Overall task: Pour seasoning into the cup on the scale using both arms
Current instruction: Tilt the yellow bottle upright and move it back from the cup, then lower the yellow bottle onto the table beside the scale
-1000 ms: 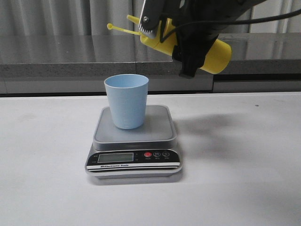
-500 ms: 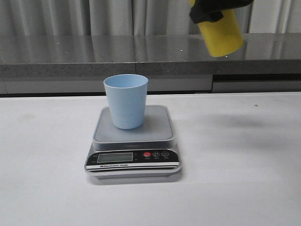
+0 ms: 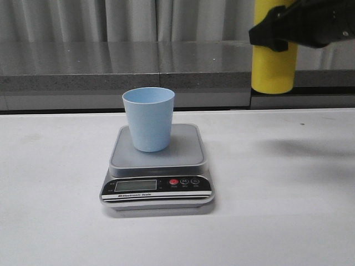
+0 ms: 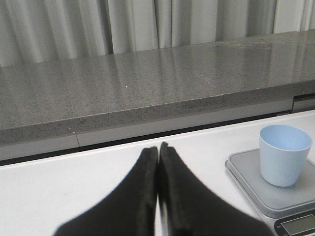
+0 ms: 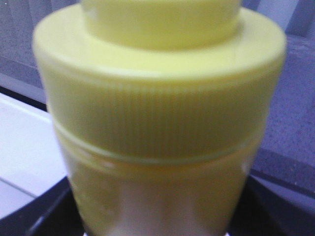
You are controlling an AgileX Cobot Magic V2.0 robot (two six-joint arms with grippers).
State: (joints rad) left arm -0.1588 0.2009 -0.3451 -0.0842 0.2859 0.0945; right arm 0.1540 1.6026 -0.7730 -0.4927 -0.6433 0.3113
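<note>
Front view: light blue cup (image 3: 148, 118) upright on the left half of the scale's (image 3: 158, 166) grey platform, open mouth up. Scale flat on the white bench (image 3: 288, 210), display, red button and black panel facing the camera. Yellow seasoning bottle (image 3: 274, 69) upright and lifted clear of the bench, up at the right, well apart from the cup and not over it; top cut off by the picture edge. Right fingers (image 3: 277, 34) clamped across the bottle's upper body, black arm reaching in from the right edge. Grey stone ledge (image 3: 111, 66) and pale curtain behind.

Left wrist view: left fingers (image 4: 158, 162) pressed together, tips touching, nothing between them, hanging above bare bench. Cup (image 4: 284, 154) and a corner of the scale (image 4: 256, 184) off to one side, near but apart from the fingers.

Right wrist view: seasoning bottle (image 5: 157, 132) filling nearly the whole picture, ribbed yellow collar and the base of the nozzle blurred by closeness; dark gripper parts just visible at both lower corners beside the bottle.
</note>
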